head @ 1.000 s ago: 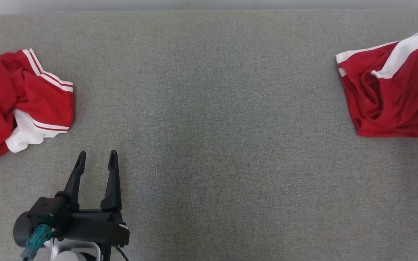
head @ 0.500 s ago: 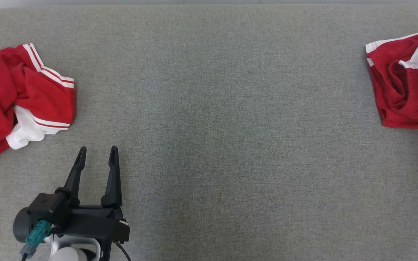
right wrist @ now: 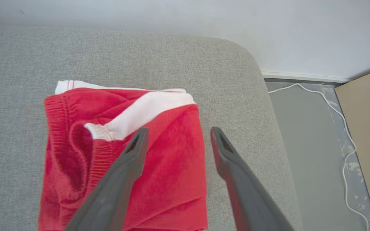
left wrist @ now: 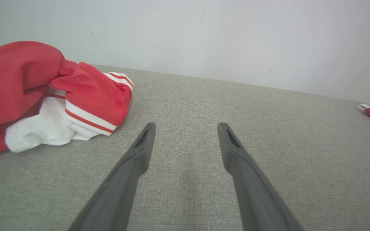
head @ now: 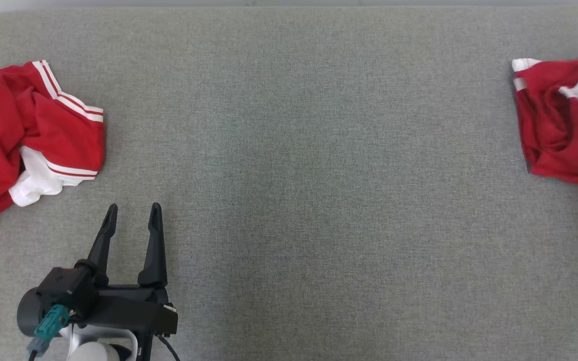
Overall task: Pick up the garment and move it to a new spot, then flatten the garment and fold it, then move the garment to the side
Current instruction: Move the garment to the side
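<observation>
Right gripper (right wrist: pixel 179 130): jaws spread, empty, poised just over the garment.
Garment (right wrist: pixel 169 179): folded, at 3 o'clock on the surface (head: pixel 294 175) (blurred in the head view, possibly not settled).
Left gripper (head: pixel 134 206): spread, idle, 7 o'clock.
Pile (head: pixel 23 130): crumpled, 9 o'clock.
Advice: lift straight off, so fingertips don't snag the fold.

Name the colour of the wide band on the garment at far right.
The band is white; right wrist view shows it best.
</observation>
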Motion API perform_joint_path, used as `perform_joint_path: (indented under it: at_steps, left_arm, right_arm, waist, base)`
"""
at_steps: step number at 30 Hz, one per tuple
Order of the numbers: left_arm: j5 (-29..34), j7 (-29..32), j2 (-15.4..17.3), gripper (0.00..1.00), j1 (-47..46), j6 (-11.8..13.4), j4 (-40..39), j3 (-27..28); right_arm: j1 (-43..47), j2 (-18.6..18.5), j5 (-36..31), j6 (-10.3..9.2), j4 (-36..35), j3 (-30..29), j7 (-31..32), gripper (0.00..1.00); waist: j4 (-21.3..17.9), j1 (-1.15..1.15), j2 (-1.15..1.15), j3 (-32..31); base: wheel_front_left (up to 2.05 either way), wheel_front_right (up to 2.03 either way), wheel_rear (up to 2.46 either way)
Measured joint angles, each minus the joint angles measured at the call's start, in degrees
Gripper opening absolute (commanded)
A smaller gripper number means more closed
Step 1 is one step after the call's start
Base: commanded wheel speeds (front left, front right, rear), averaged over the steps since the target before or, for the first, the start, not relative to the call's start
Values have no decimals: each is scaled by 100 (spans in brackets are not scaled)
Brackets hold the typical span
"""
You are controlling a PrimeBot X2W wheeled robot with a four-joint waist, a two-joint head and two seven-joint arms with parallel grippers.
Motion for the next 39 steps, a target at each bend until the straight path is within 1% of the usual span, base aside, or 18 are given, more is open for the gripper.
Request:
perform_joint_path:
  at_steps: [6,9,11,13,14,15,18,24,29,37,39]
  left_arm:
    - [-2,1,-2,100,-1,4,54,9]
    - [-8,0,-5,100,-2,4,156,9]
    - [-11,-1,-21,100,-2,4,196,7]
    - [-32,-2,-34,100,-2,4,252,14]
    - [-32,-2,-34,100,-2,4,252,14]
    - [-65,-8,-48,100,-1,4,344,18]
    - [-78,-10,-53,100,1,4,434,32]
    - [-118,-19,-41,100,142,8,570,132]
    - [-152,-43,-11,100,421,56,622,201]
    - [-156,-60,-16,100,729,101,605,245]
    - [-159,-60,-13,100,821,105,594,274]
  right_arm:
    - [-70,-18,-169,-7,90,126,-80,100]
    - [-69,45,-166,124,56,123,-275,100]
    - [-50,189,-13,202,-42,-1,-469,100]
    - [-4,388,134,374,-164,-70,-711,100]
    - [-4,388,134,374,-164,-70,-711,100]
    - [133,554,257,515,-335,-135,-1011,100]
    - [499,767,511,593,-544,-330,-1481,100]
    - [1177,1135,576,614,-1061,-375,-2420,100]
    - [1791,1168,409,608,-1376,-307,-3053,100]
    - [2897,1194,372,250,-1898,-454,-3944,100]
    - [3162,1195,364,158,-2057,-469,-4033,100]
  waist:
    - [-24,0,0,-37]
    - [-36,0,0,-95]
    - [-40,0,0,-150]
    - [-43,0,0,-219]
    - [-43,0,0,-219]
    - [-47,0,0,-304]
    - [-51,0,-1,-457]
    - [-80,-1,-1,-831]
    - [-138,-1,-1,-1161]
    - [-245,-1,-1,-1613]
    - [-260,-1,-1,-1717]
  base:
    - [0,0,0]
    - [0,0,0]
    - [0,0,0]
    - [0,0,0]
    - [0,0,0]
    - [0,0,0]
    - [0,0,0]
    - [0,0,0]
    - [0,0,0]
    - [0,0,0]
    - [0,0,0]
